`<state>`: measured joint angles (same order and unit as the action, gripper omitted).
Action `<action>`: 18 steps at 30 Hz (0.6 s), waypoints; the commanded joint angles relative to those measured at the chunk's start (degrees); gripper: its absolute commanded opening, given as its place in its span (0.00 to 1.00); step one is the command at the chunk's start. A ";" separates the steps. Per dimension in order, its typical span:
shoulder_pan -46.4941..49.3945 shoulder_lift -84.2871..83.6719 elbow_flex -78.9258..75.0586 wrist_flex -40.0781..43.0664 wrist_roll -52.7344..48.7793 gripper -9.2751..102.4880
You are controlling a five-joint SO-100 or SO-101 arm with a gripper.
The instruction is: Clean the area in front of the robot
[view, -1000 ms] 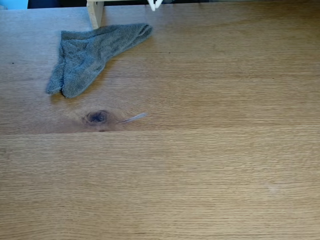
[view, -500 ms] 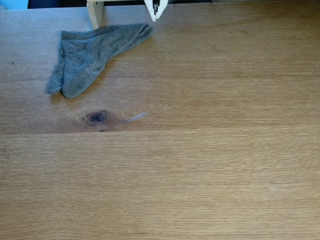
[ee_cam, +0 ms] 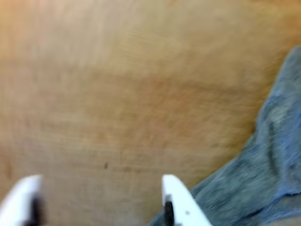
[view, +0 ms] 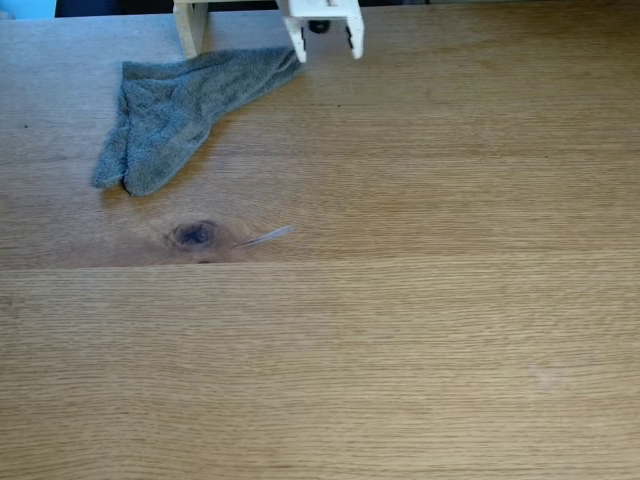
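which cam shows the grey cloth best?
The fixed view: the whole grey cloth lies sharp on the tabletop, with its outline and its folds clear, beside the open gripper. The wrist view catches a blurred part of the cloth at the right edge, next to one fingertip.

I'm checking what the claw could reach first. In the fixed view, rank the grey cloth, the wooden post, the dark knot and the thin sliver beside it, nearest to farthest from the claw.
From the claw at the top edge:
1. Grey cloth, its tip just left of the claw.
2. Wooden post, farther left, at the top edge.
3. Thin sliver, well below, mid-table.
4. Dark knot, left of the sliver.
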<state>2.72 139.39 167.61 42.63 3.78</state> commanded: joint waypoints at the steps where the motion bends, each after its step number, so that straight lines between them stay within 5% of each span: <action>1: 6.15 -7.47 -15.47 -3.25 0.88 0.43; 12: 35.07 -26.89 -29.79 -8.88 -0.26 0.46; 18: 48.60 -41.31 -31.11 -10.99 -11.16 0.50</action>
<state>45.00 103.18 141.77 32.96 -1.23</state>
